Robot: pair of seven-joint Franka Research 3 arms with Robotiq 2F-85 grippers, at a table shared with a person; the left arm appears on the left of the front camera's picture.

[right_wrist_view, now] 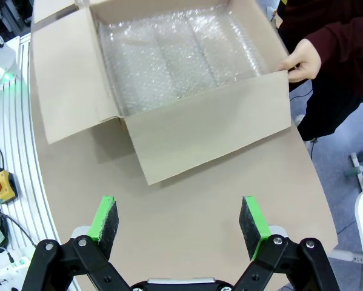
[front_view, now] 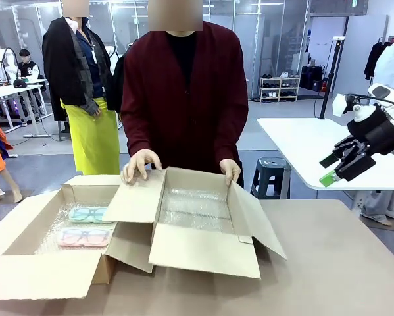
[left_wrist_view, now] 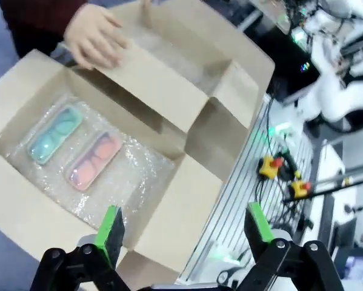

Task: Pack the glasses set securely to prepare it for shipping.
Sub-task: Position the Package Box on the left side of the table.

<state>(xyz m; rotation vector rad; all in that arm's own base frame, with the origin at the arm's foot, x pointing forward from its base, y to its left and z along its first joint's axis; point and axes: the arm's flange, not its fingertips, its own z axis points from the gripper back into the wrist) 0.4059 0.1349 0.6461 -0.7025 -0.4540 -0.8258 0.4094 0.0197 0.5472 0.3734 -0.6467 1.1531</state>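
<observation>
**Two boxes open, both grippers empty above the counter**

Toward the counter's left edge sits an open cardboard box [front_view: 32, 253] lined with bubble wrap, and the glasses set lies flat on that lining: the mint-green case [front_view: 88, 214] toward the far side, the pink case [front_view: 85, 237] just beside it on the robot's side. A second open box [front_view: 203, 227], also lined and holding nothing, stands at the counter's middle, its left flap overlapping the first box. The person steadies it with one hand [front_view: 141, 164] on the far-left flap and the other hand [front_view: 231, 170] on the far-right rim.

The left gripper [left_wrist_view: 184, 230] hangs off to the left of the first box with its jaws wide apart, gripping nothing. The right gripper [front_view: 344, 164] is raised off the counter's right edge, likewise spread wide and empty.

Risks from here: the cases are thin and smooth, so a pinch across them could slip or skid on the bubble wrap. The overlapping flap and the person's hands crowd the path between boxes, so a careless transfer could snag cardboard or brush a hand.
</observation>
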